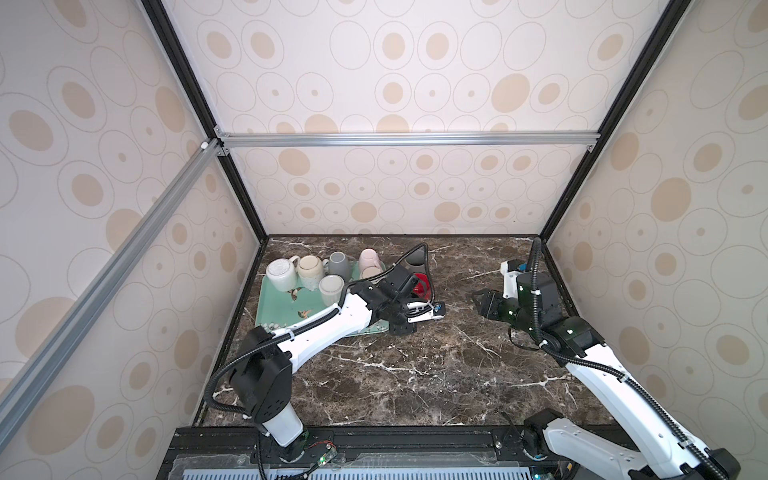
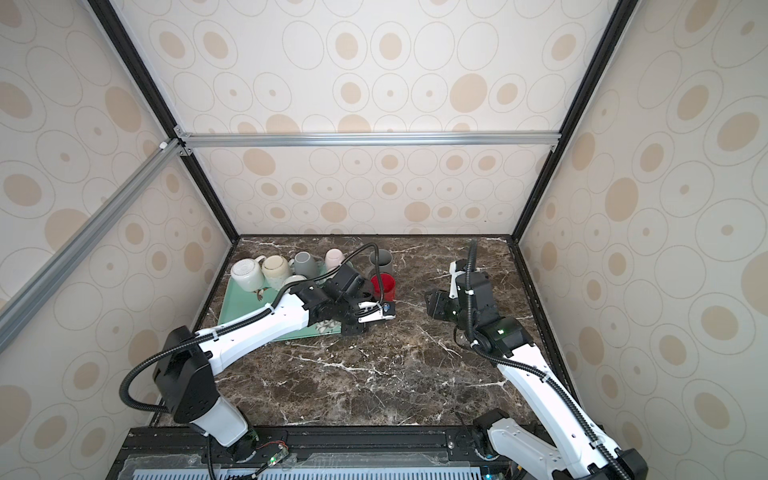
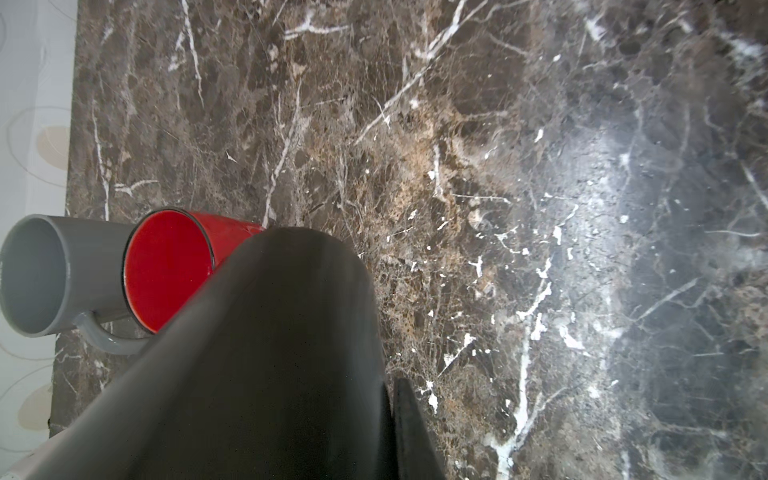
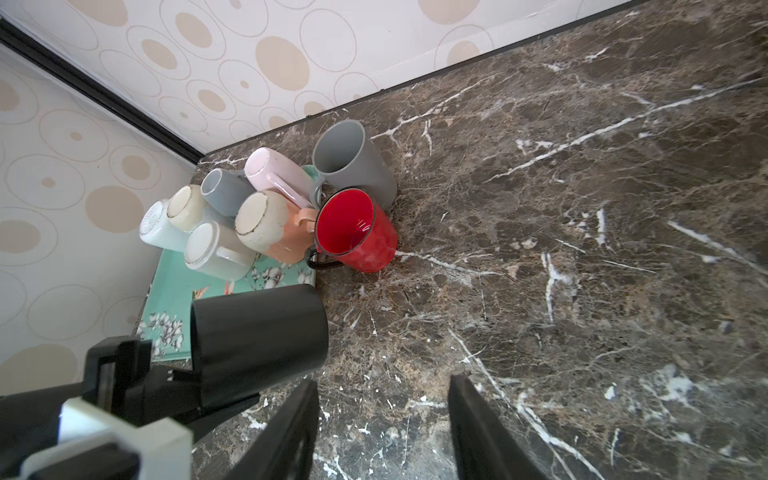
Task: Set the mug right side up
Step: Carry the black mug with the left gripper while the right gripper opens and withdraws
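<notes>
Since the left gripper (image 1: 395, 318) is clamped onto the black mug (image 1: 402, 329), I'd say we're at the set-down end of the flip, not the pick-up.

In both top views that mug sits right under the gripper, just off the near corner of the green tray (image 1: 274, 307) and over the marble table (image 1: 436, 365). The red mug (image 1: 422, 289) is just behind it. The right gripper (image 1: 484, 305) hangs well apart on the right side, with nothing in it.

From the left wrist view, the black mug (image 3: 249, 353) covers the lower left and middle of the frame and runs away from the camera. One finger (image 3: 409, 432) lies tight along its outside and the other is hidden, so my guess is a pinch on the rim wall. The far end points at the table, near the red mug (image 3: 170, 270) and a grey mug (image 3: 37, 274), both open side up.

From the right wrist view, the black mug (image 4: 257, 332) is at the tray (image 4: 178, 291) corner, gripped at the end away from the table. Can't tell if the bottom is touching yet, and the opening isn't visible. The right gripper (image 4: 382, 380) shows its jaws apart and empty.

Next move, I reckon: ease it down till the base sits flat, let go, then lift straight up so the finger doesn't drag the rim or bump the red mug.
</notes>
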